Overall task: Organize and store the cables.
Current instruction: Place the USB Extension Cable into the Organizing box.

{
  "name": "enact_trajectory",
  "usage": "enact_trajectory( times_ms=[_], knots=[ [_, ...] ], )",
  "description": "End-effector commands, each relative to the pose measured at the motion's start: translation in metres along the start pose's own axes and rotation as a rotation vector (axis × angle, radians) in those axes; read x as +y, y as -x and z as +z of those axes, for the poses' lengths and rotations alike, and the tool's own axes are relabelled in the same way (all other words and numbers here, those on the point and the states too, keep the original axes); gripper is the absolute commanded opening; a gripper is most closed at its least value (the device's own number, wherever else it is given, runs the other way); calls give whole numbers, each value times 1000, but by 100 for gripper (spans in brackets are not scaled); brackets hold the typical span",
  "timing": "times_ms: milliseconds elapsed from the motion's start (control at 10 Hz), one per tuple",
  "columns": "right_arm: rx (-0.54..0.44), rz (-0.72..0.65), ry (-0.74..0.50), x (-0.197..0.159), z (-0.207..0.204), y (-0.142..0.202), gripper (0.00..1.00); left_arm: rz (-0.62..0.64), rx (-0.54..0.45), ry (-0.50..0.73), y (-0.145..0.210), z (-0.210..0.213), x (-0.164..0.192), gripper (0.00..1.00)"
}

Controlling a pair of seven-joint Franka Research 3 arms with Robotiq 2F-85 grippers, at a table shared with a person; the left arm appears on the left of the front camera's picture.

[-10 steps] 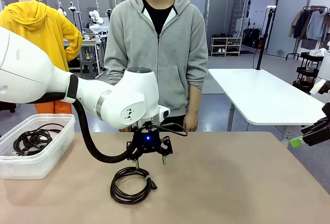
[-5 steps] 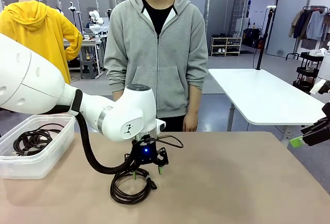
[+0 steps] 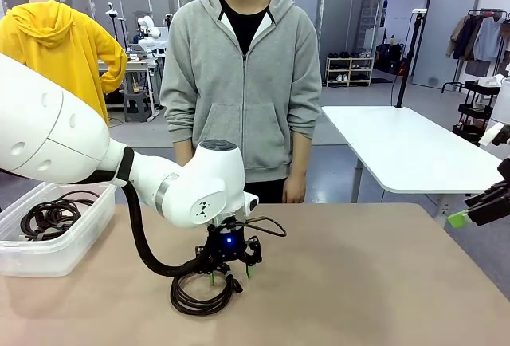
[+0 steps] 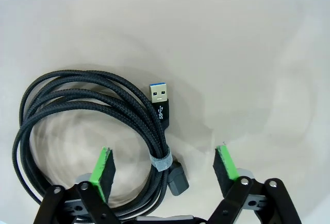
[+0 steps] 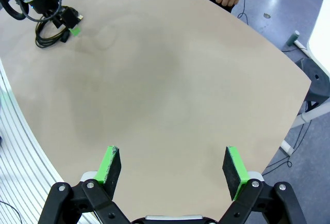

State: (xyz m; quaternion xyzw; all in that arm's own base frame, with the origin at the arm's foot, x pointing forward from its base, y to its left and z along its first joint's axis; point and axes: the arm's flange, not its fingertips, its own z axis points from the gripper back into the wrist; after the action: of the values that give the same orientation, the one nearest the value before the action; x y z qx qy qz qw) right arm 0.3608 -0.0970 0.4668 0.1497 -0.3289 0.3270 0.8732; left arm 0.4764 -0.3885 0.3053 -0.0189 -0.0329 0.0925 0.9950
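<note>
Beige surface (image 3: 358,282) spans the foreground, with a person in a grey hoodie (image 3: 243,75) standing at its far edge. At the left edge of the surface sits a clear plastic bin (image 3: 56,246) that contains coiled black cables (image 3: 48,217). One more coiled cable (image 4: 87,115) lies on the bare surface near the middle, bound by a grey strap (image 4: 161,161); its blue-tipped plug (image 4: 159,96) points away from the coil. The left claw (image 4: 165,170) is low over this coil, wide open, its green pads (image 4: 103,166) straddling the strapped section and holding nothing. The right claw (image 5: 172,170) hangs at the right edge of the surface, well apart from the coil, also wide open and empty.
</note>
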Motion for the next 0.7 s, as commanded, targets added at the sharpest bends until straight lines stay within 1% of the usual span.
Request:
enact_trajectory(
  times_ms=[0,100,200,300,600],
  knots=[
    [14,-2,1,0,2,0,100,27,-43,-14,-2,-5,-7,69],
    [14,-2,1,0,2,0,100,27,-57,-19,-2,-3,-7,32],
    [14,-2,1,0,2,0,100,27,-62,-18,-2,-3,-7,9],
    [14,-2,1,0,2,0,100,27,-61,-16,-2,-3,-7,0],
    [14,-2,1,0,2,0,100,26,-64,-20,-1,2,-6,0]
  ],
)
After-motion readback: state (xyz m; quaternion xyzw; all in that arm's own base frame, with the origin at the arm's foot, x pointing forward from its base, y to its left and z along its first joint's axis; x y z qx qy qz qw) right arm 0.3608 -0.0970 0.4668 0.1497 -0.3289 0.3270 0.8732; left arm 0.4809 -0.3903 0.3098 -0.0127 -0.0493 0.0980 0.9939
